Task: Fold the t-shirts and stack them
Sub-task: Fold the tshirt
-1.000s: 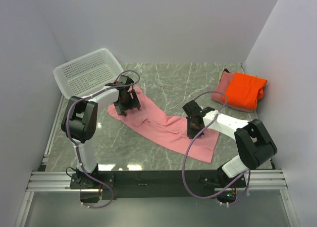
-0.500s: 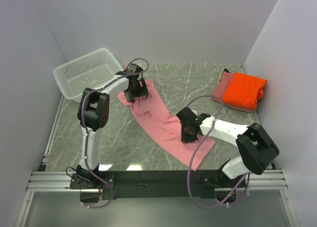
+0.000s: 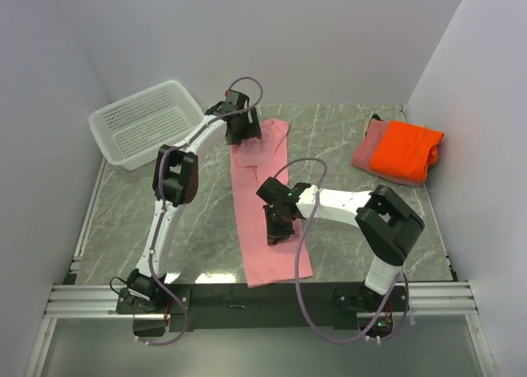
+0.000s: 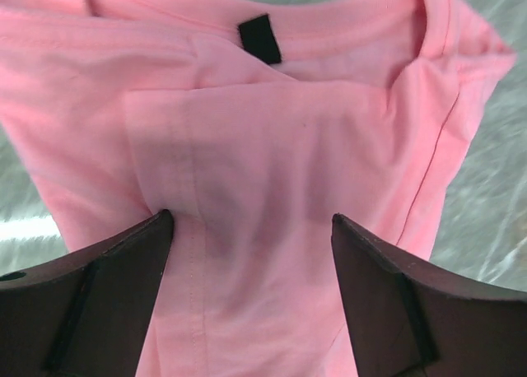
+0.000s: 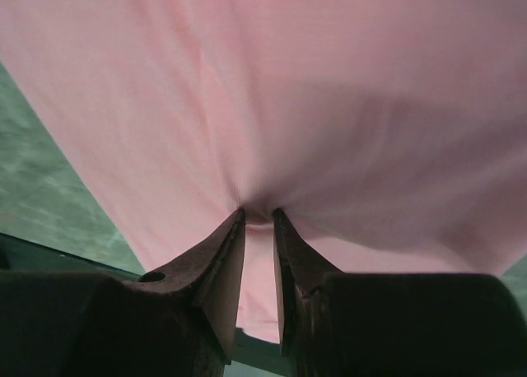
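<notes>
Light pink t-shirt (image 3: 257,188) lies flat on the table (image 3: 346,138) as one long narrow strip, running between my two grippers and on past the right one toward the arm bases. Left gripper (image 3: 244,130) sits on the collar end; in the left wrist view its jaws are spread wide, released, with the pink cloth (image 4: 272,146) lying across the gap and the collar with its black tag (image 4: 260,38) just beyond the fingertips. Right gripper (image 3: 276,229) is on the lower half of the strip. In the right wrist view, the right gripper (image 5: 258,212) has its jaws clenched almost together on a small pucker of the pink cloth (image 5: 272,89), which spreads out ahead of the tips. Well off to the right of both grippers, the orange t-shirt (image 3: 408,151) sits folded on top of the dusty rose t-shirt (image 3: 366,151). White basket (image 3: 144,122) is just left of the left gripper, not touching the shirt.
</notes>
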You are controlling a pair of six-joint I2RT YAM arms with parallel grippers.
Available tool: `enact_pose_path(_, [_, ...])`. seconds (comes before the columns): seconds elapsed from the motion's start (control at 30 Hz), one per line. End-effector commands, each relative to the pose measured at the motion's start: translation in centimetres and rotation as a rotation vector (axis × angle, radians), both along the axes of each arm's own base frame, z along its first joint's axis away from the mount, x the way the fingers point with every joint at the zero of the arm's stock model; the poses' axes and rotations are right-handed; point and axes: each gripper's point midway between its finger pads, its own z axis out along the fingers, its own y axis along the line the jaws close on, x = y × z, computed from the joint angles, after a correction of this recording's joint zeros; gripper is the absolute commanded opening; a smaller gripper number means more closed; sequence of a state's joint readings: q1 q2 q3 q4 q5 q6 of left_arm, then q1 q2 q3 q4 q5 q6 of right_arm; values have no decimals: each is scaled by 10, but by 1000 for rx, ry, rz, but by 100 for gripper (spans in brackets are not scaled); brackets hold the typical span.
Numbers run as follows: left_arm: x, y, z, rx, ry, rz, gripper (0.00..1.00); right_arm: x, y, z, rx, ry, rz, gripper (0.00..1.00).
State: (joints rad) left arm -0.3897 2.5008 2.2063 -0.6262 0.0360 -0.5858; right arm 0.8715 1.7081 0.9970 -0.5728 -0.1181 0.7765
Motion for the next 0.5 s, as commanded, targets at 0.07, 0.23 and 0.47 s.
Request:
enact_pose_path(0.07, [7, -21, -46, -56, 24, -74, 86, 9, 37, 9, 81, 31, 44, 28])
enact_pose_path(0.23, [24, -35, -31, -133, -51, -87, 88, 20, 68, 25, 191, 20, 83, 28])
enact_pose_path(0.47, [51, -46, 40, -274, -210, -93, 88, 40, 81, 81, 259, -114, 132, 28])
